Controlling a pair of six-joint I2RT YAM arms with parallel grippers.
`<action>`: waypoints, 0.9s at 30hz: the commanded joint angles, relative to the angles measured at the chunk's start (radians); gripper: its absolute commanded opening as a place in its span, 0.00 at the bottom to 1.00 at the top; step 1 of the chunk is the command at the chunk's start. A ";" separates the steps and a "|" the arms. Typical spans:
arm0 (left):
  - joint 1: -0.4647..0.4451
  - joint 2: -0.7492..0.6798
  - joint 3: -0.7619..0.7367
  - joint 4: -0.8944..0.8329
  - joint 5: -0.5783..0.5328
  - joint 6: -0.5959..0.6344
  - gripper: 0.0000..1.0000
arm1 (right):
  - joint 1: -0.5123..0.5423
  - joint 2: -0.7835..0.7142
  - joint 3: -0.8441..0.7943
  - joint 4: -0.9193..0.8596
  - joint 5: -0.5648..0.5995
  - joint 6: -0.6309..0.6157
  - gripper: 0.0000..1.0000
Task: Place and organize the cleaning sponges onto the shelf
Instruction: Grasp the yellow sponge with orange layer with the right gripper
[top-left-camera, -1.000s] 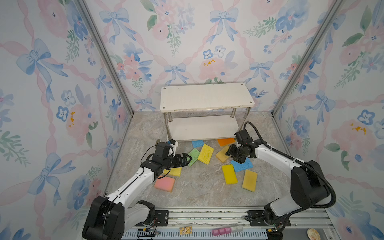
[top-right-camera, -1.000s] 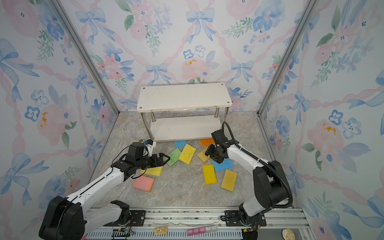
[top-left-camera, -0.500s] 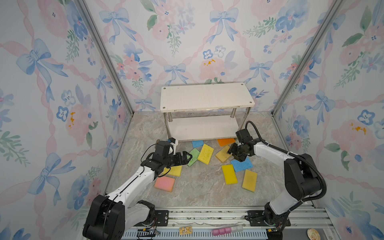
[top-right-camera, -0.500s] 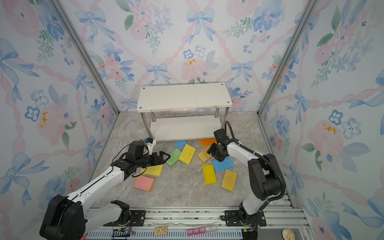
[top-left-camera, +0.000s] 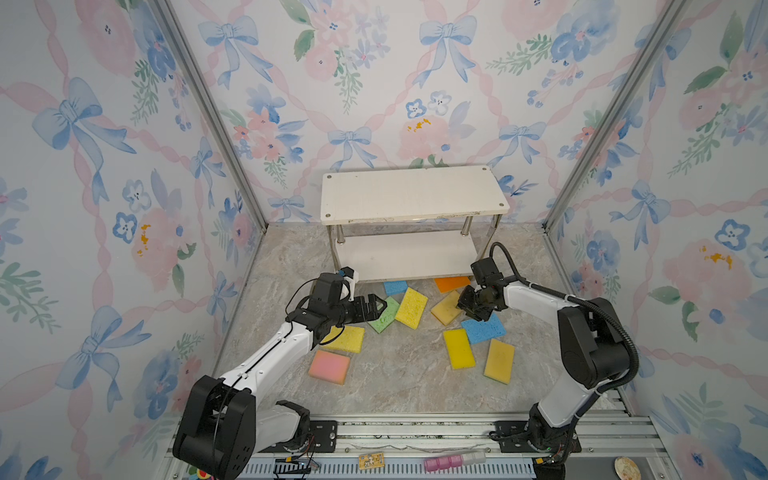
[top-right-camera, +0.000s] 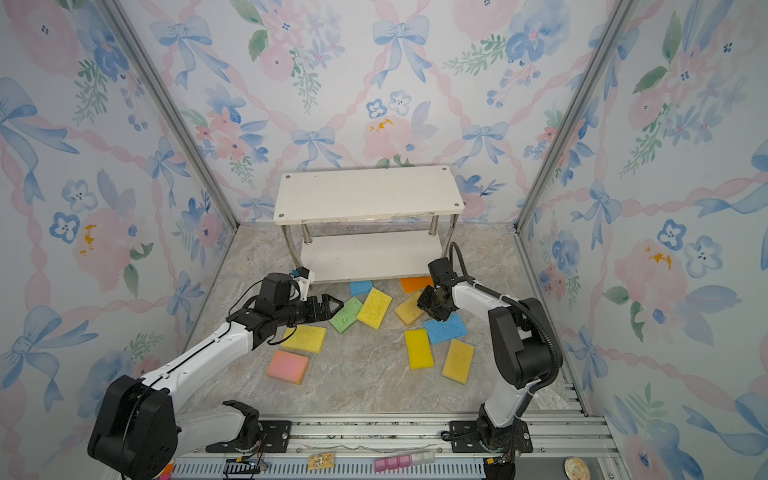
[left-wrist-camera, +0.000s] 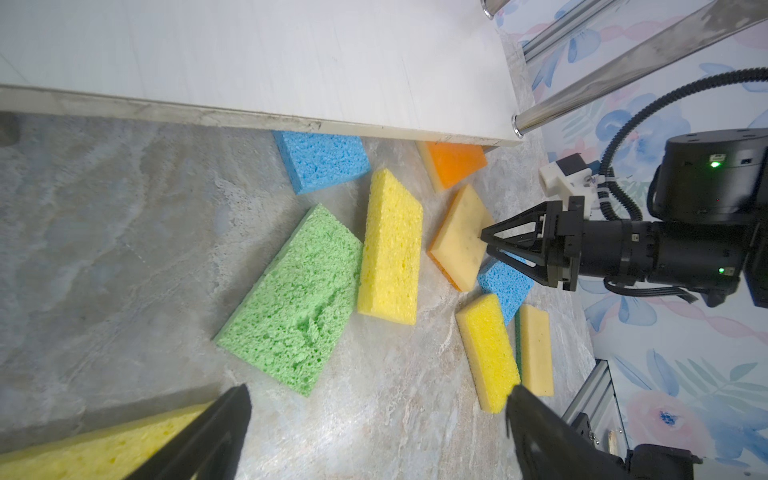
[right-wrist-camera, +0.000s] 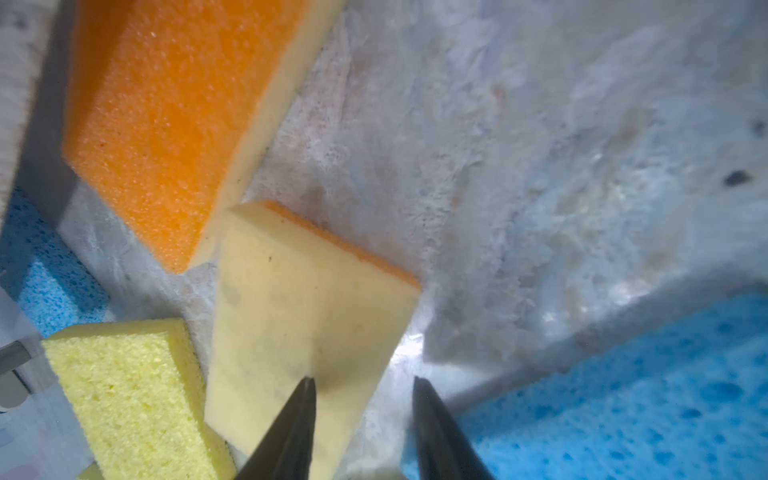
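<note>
Top views hide what the right wrist view shows: right gripper (right-wrist-camera: 362, 381) half-spread astride an edge of the tan sponge (right-wrist-camera: 299, 307); left gripper (top-left-camera: 376, 306) spread wide

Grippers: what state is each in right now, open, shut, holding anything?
Left gripper: open, holding nothing.
Right gripper: jaws straddle the edge of the tan sponge; whether they grip it cannot be told.

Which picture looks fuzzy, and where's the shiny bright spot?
Right wrist view: fuzzy, the blue sponge and fingers too close to be sharp, glare on the floor beside the tan sponge. Left wrist view: crisp. Both top views: evenly lit, soft shadow under the shelf.
</note>
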 joint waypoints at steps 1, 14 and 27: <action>-0.005 0.008 0.026 0.006 -0.003 0.029 0.98 | -0.006 0.024 0.021 0.003 0.006 0.001 0.34; -0.004 0.006 0.026 0.005 0.040 0.053 0.98 | 0.000 -0.001 0.077 -0.068 0.007 -0.035 0.01; -0.005 0.133 0.154 0.006 0.384 0.084 0.98 | 0.028 -0.191 0.143 -0.279 -0.075 -0.178 0.00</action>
